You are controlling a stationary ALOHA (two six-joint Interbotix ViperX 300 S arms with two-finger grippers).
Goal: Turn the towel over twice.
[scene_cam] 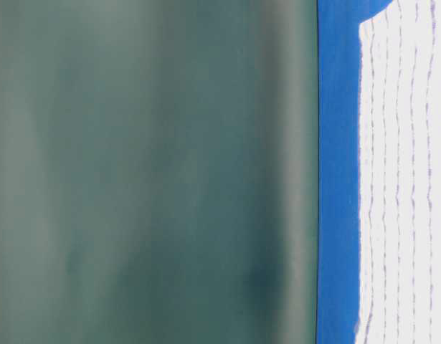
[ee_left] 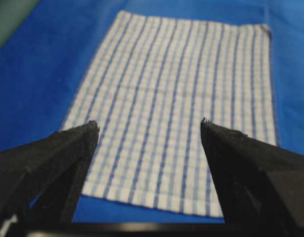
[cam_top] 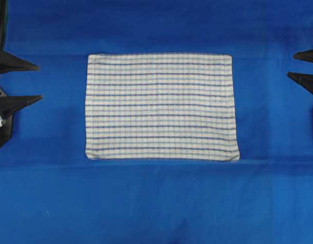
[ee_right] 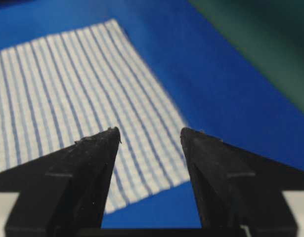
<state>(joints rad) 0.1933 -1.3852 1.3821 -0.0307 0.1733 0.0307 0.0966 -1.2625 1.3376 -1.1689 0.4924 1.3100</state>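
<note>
The towel (cam_top: 161,107), white with thin blue stripes, lies flat and spread out in the middle of the blue table covering (cam_top: 156,203). It also appears as the towel (ee_left: 176,98), the towel (ee_right: 67,94) and the towel (scene_cam: 406,179). My left gripper (cam_top: 39,81) stands open at the left edge, well clear of the towel's left hem. In its wrist view the left gripper (ee_left: 149,126) frames the near hem with nothing between its fingers. My right gripper (cam_top: 291,65) is open at the right edge, apart from the towel; the right gripper (ee_right: 149,132) holds nothing.
The blue table covering (cam_top: 156,30) spreads around the towel on all sides with a faint crease along the towel's far and near edges. A dark green backdrop (scene_cam: 148,172) stands beyond the table.
</note>
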